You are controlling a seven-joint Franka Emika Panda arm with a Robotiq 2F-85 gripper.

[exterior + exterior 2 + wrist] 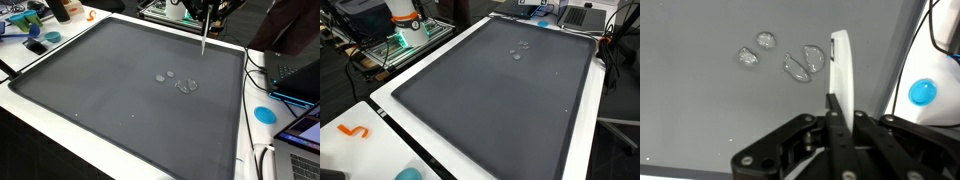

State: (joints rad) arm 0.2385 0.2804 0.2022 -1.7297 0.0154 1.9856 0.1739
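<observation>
Gripping a thin, flat white plastic stick [841,65] by its upper end, the jaws are closed; its rounded tip shows just beside several small clear glassy blobs [800,65] on the dark grey mat [700,110] covering the white worktop [390,130].

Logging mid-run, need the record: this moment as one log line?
gripper: shut on white stick | stick tip: near clear blobs, not touching | surface: gray mat | blue disc: off mat
</observation>
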